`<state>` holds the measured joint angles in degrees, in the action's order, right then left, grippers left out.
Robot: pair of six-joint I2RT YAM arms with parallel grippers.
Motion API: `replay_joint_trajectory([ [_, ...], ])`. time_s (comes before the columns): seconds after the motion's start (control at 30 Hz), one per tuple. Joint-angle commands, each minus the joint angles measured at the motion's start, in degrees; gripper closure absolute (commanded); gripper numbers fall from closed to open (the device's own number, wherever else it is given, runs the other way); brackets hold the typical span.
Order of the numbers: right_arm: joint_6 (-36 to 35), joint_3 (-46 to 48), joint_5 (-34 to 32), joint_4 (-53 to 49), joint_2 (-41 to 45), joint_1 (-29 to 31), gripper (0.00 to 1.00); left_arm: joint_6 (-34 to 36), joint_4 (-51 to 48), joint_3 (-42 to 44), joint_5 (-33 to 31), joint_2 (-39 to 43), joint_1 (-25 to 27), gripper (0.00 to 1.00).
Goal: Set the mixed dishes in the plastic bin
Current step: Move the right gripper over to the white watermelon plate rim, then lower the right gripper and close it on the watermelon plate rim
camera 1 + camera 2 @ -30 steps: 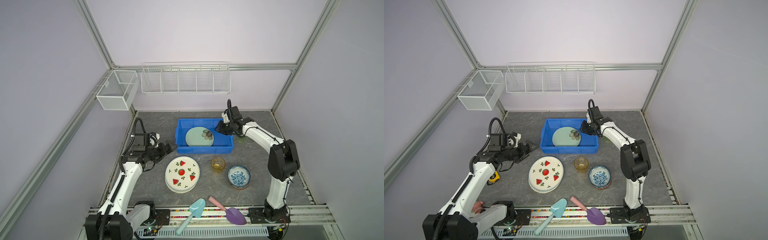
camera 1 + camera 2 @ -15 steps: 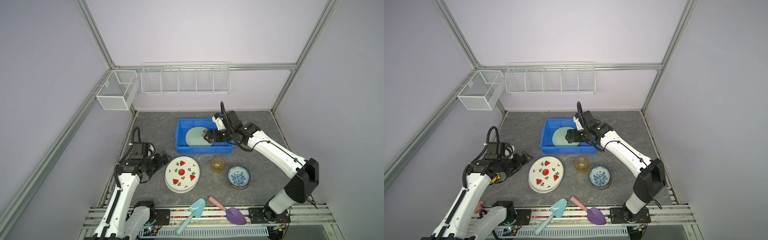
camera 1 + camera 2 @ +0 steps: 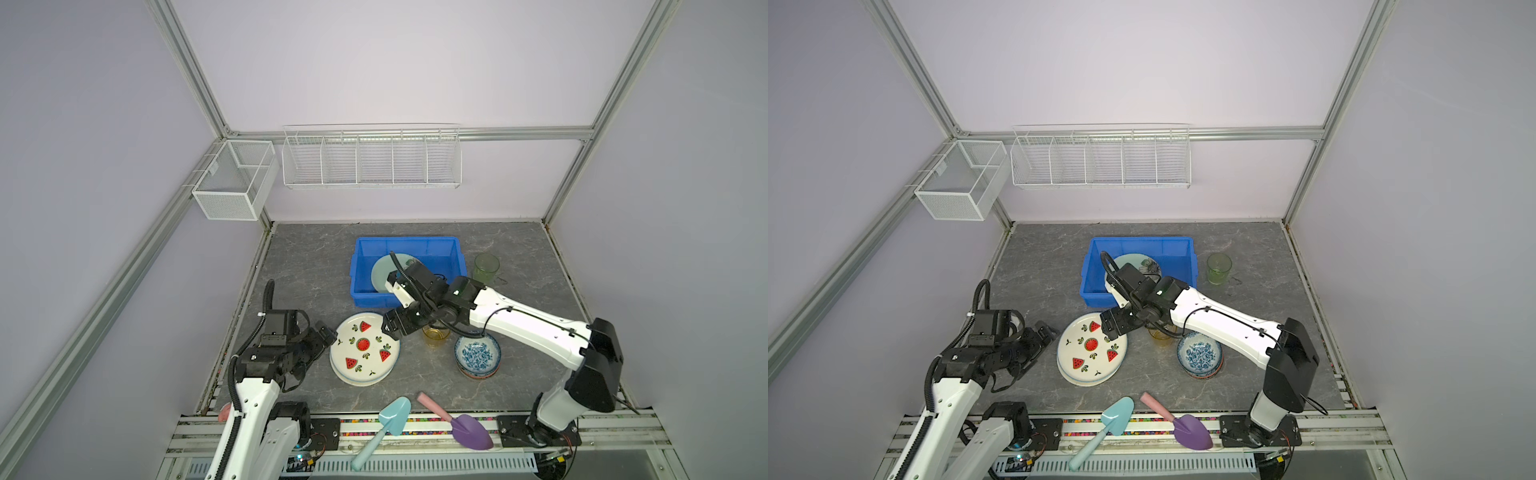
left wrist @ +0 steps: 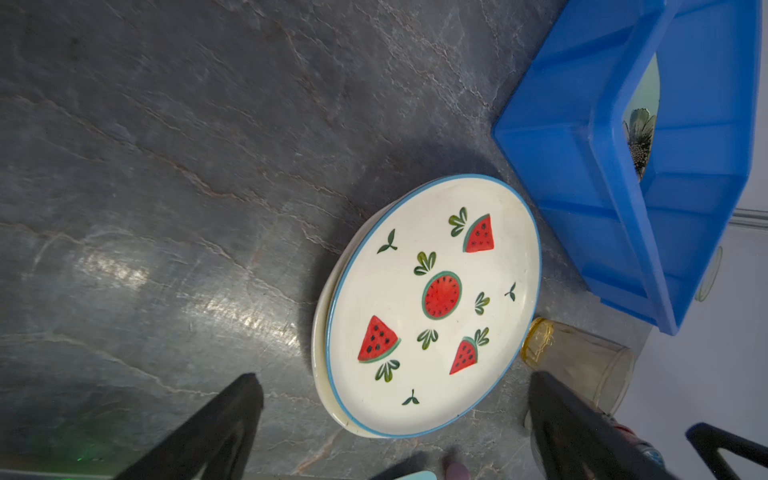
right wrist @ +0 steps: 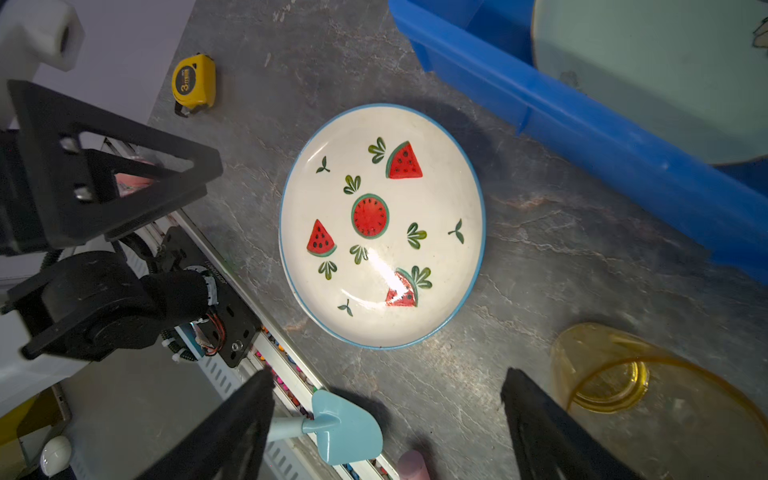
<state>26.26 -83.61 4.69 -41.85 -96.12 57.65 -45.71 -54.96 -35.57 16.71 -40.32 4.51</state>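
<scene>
The right tool (image 3: 390, 327) has its jaws wide apart and holds nothing. It hangs low over the right rim of the watermelon plate (image 3: 365, 353), between this plate and the amber glass. The left tool (image 3: 327, 335) is also spread open and empty, and it stands just beside the opposite rim of the same plate. I think they are placed so because a flat plate on a flat tabletop (image 3: 299, 266) gives little edge to catch, so one side may help the other; which of them will take it I cannot tell. In the left wrist view a cream plate (image 4: 321, 332) shows under the watermelon one, so it is a stack of two, and a grip that catches the lower rim could shift both. Just beside the stack stands the amber glass (image 3: 434, 335), upright, partly hidden under the right arm and near enough to be knocked. Further right the blue-and-white bowl (image 3: 478, 355) sits nested in another bowl with a reddish rim. The bin holds one thing that I can see, a pale green plate (image 3: 381, 270); whether it lies flat or leans I cannot tell. The green glass (image 3: 486, 268) stands outside, just beside the bin's right wall.
</scene>
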Motion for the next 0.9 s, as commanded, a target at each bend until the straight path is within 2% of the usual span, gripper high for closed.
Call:
replay_joint_trajectory([
  [0.0,1.8,0.0,-0.6,1.1,-3.8,0.7,0.11,-3.1,1.5,1.6,0.2,0.4,0.0,0.00],
  [0.3,1.9,-0.9,-1.7,1.9,-10.3,1.3,0.11,-4.9,12.1,9.2,6.8,1.5,2.0,0.03],
  [0.6,1.7,-1.2,-1.0,3.4,-14.5,1.0,0.12,-6.3,16.4,12.8,4.3,0.6,5.7,0.04],
  [0.87,1.7,-0.5,1.7,5.7,-16.0,-0.6,0.11,-5.5,17.0,13.3,3.1,-1.0,5.9,0.04],
])
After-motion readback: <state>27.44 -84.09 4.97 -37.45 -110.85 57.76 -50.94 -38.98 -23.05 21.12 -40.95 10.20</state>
